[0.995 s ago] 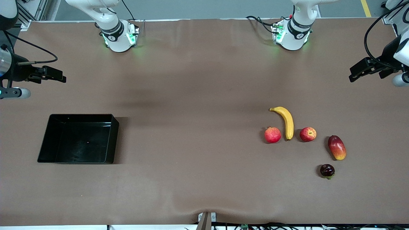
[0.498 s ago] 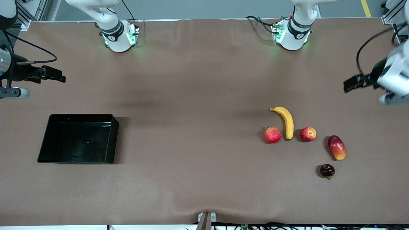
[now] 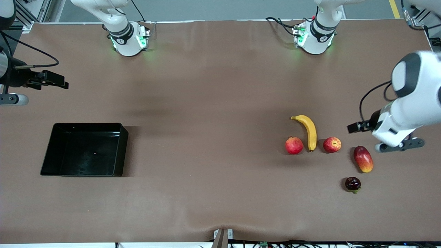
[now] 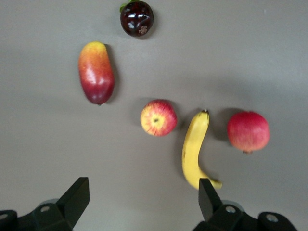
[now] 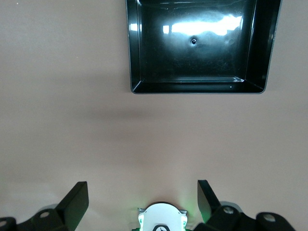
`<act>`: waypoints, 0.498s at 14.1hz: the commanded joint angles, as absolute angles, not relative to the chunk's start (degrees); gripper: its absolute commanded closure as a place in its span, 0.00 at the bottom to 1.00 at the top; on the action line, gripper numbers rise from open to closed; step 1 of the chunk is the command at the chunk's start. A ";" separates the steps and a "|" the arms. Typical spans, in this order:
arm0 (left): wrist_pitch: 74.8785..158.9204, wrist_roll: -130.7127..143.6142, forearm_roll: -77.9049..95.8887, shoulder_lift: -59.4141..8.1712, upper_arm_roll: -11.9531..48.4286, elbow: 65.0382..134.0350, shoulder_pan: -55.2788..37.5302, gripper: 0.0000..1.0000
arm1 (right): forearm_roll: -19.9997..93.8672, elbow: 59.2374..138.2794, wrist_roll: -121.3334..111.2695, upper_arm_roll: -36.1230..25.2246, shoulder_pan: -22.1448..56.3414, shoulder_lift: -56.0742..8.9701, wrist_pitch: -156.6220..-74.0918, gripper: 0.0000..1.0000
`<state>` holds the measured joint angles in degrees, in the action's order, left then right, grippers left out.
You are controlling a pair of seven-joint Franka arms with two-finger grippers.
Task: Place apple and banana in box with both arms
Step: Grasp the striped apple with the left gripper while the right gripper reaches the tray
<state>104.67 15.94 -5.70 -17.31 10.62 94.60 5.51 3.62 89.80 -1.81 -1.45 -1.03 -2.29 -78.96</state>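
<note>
Front view: banana [image 3: 308, 130] lies between a pomegranate [image 3: 294, 145] and the apple [image 3: 332, 144], box [image 3: 84, 149] well apart toward the right arm's end. Left gripper [image 3: 358, 126] hangs over bare table near them; right gripper [image 3: 55, 79] waits. Left wrist: fingers [image 4: 76, 197] spread wide, holding nothing. Right wrist: fingers [image 5: 77, 198] wide apart too, nothing held.

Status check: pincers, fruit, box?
Left pincer open over table near mango; right pincer open, waiting. Apple, banana untouched; box empty.
</note>
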 commanded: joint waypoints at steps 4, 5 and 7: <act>110.12 24.17 -6.94 -21.70 10.99 95.45 5.98 0.00 | 3.43 89.30 -8.16 -1.23 -5.00 -6.50 -78.92 0.00; 111.08 24.17 -6.86 -22.32 10.99 95.45 5.98 0.00 | 3.43 89.38 -9.57 -1.23 -5.79 -7.29 -79.10 0.00; 112.32 24.43 -6.86 -23.11 10.99 95.62 6.50 0.00 | 3.34 90.69 -10.02 -1.23 -5.98 -7.73 -80.76 0.00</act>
<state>110.86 23.12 -5.70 -22.86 10.59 95.20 5.73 3.48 89.95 -8.77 -1.78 -5.14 -7.36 -79.82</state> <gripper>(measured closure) 0.000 0.000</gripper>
